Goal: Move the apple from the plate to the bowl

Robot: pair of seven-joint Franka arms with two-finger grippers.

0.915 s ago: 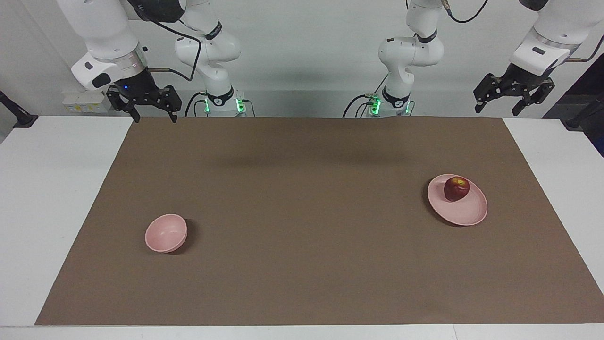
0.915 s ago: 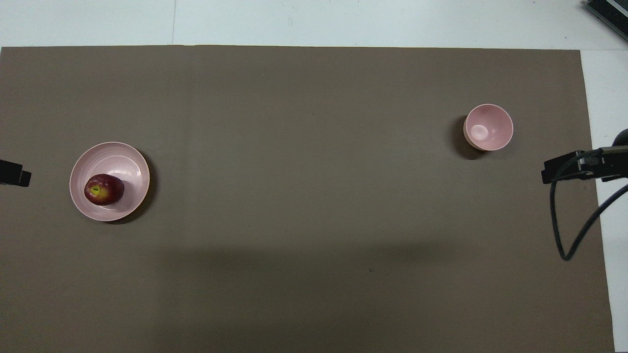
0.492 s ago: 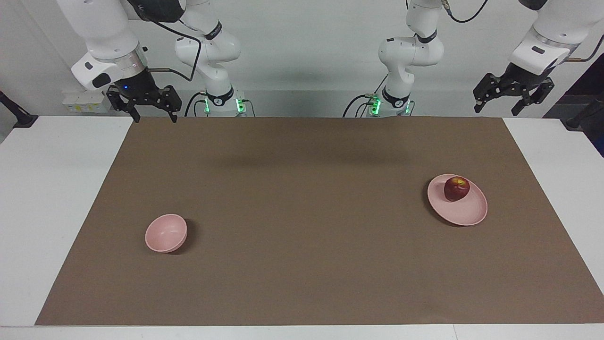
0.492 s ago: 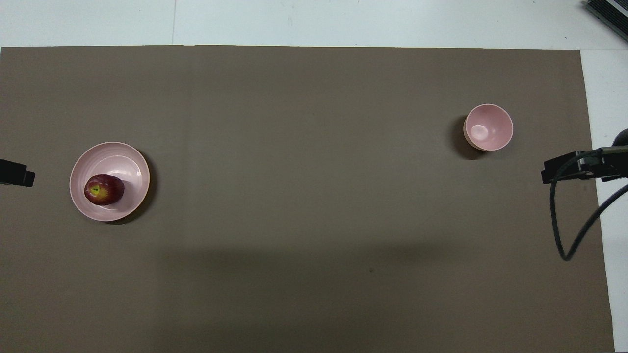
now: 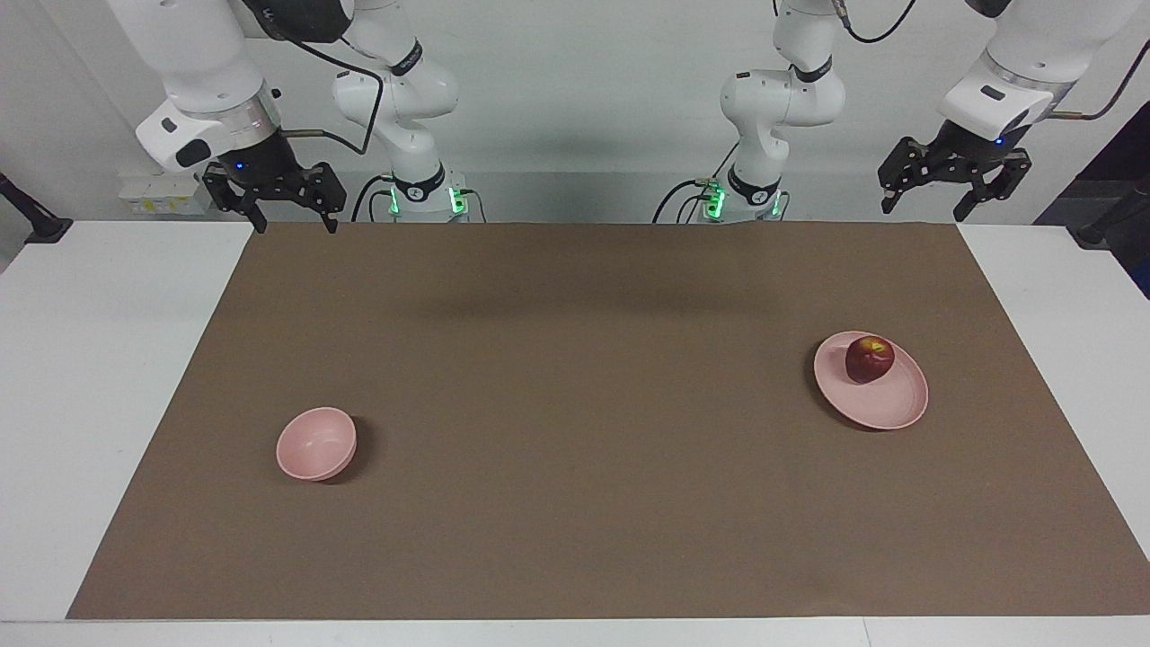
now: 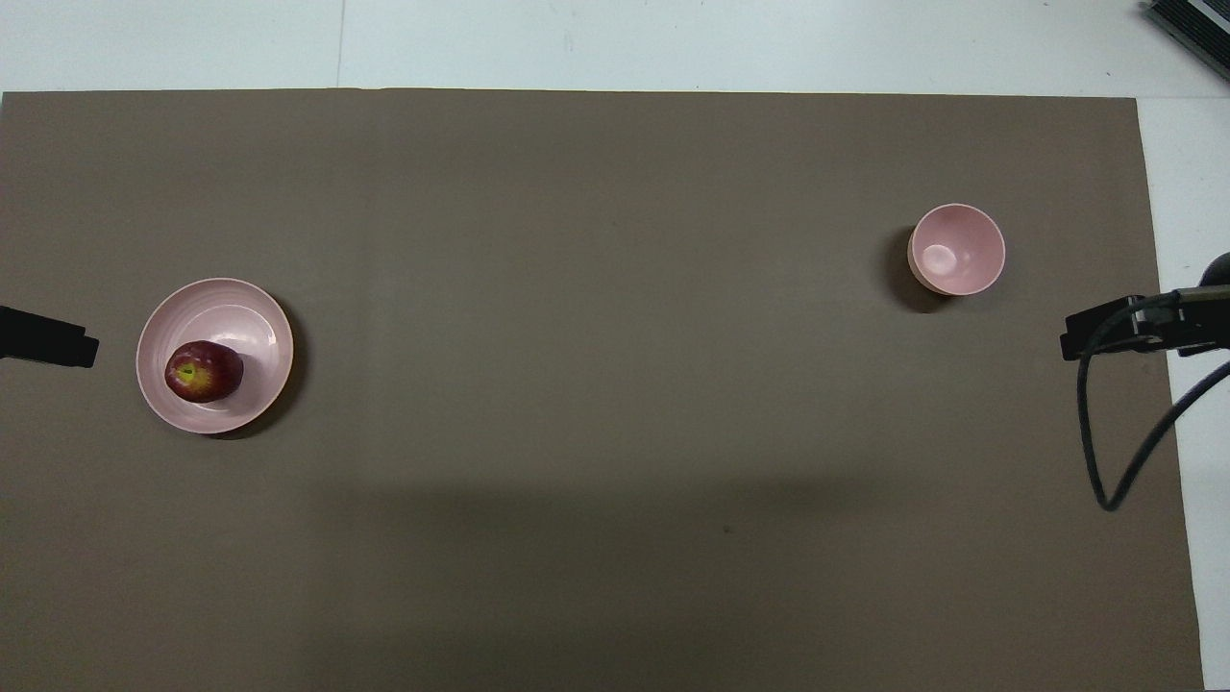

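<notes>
So the biggest thing in shot was the white desk (image 5: 108,377), nearly all of it covered by a flat brown mat (image 5: 575,404) that left only white strips at both ends and along the edges.

Next down, the two white arms. The left gripper (image 5: 954,190) hung in the air high over the left arm's end of the mat, about midway between the robots' edge and the far edge, black fingers spread wide open, holding nothing. In the overhead view just its dark tip (image 6: 48,338) poked in from the edge, beside the plate but not over it. The right gripper (image 5: 274,207) was up over the matching spot at the right arm's end, fingers also spread apart and empty, just waiting there.

Then the wide, shallow, pale pink round plate (image 5: 894,409), sitting on the mat toward the left arm's end, roughly midway between the robots' edge and the edge away from them. The small, deep, pale pink round bowl (image 5: 315,443) sat well apart from it toward the right arm's end, a bit farther from the robots than the plate, nothing in it.

Smallest: the little dark red apple (image 5: 869,358) with a yellowish patch by the stem (image 6: 190,373). It sat on the plate, on the part of it nearer the robots, not touched by either gripper.
</notes>
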